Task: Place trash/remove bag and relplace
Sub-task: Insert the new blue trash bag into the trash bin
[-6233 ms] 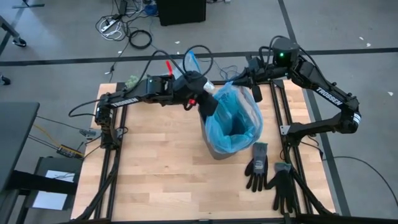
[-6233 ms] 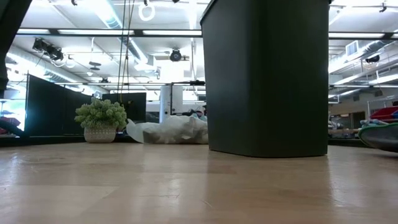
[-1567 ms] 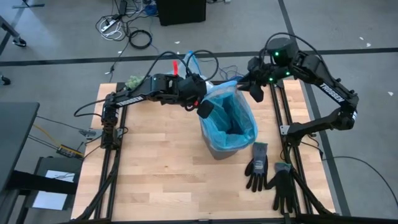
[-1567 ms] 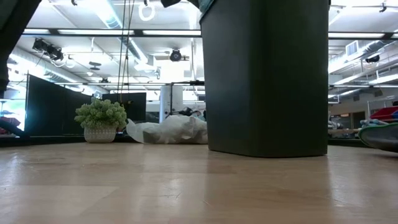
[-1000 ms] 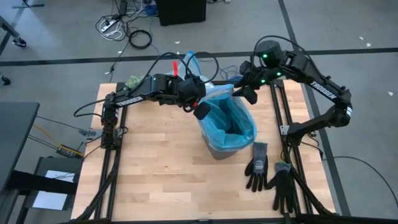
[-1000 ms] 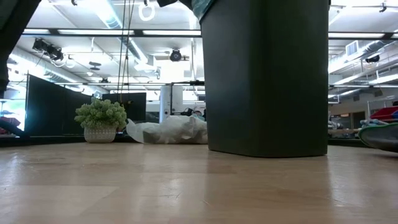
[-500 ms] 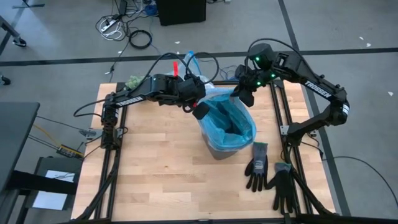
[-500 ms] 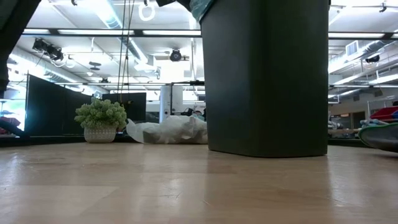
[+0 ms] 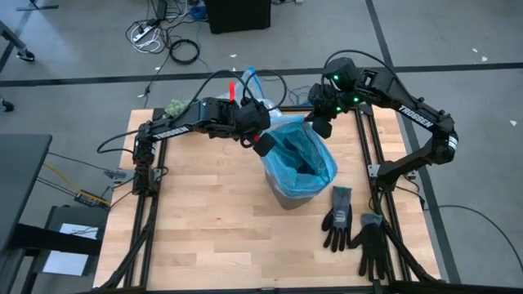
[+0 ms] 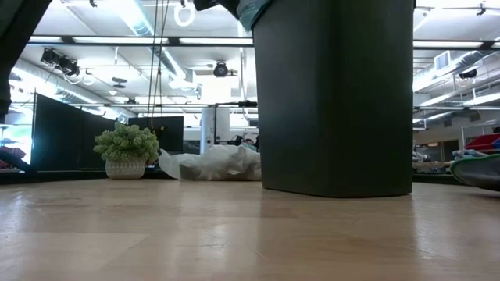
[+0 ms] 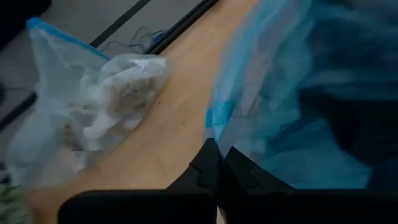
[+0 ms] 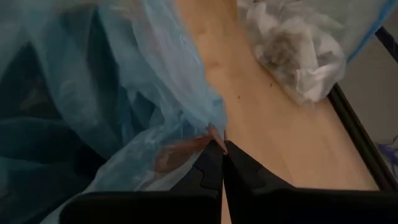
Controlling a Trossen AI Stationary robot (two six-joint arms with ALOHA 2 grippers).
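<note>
A black bin (image 9: 283, 196) (image 10: 336, 94) stands mid-table with a light-blue translucent bag (image 9: 304, 159) in its mouth. My left gripper (image 9: 260, 145) (image 11: 219, 155) is at the bin's left side, shut on the blue bag's rim. My right gripper (image 9: 317, 129) (image 12: 222, 152) is at the bin's far-right side, also shut on that rim. The grey-white bag (image 11: 93, 118) (image 12: 298, 50), filled with crumpled white paper and brown scraps, lies on its side near the table's far edge (image 9: 255, 88), behind the bin (image 10: 211, 164). My left gripper pinches the blue bag's rim on the bin's left side (image 11: 214, 127) between its two fingers, slanting steeply down from the table's left. The plastic runs from the fingers into the bin. One layer or several does not show. My right gripper pinches a gathered bunch of the blue bag's rim (image 12: 208, 134) between its two fingers, slanting down from the table's far right. The plastic is puckered at the fingertips and spreads from there over the bin's mouth.
Two black gloves (image 9: 337, 216) (image 9: 374, 245) lie on the table's near right. A green fuzzy clump (image 9: 173, 106) (image 10: 125, 152) sits at the far left corner. Bare wood stretches left of and in front of the bin. Cables lie on the floor beyond the far edge.
My right gripper has moved down, staying shut on the blue bag's rim and drawing that side of the bag in over the bin's mouth. The bin and the grey-white bag have stayed put.
</note>
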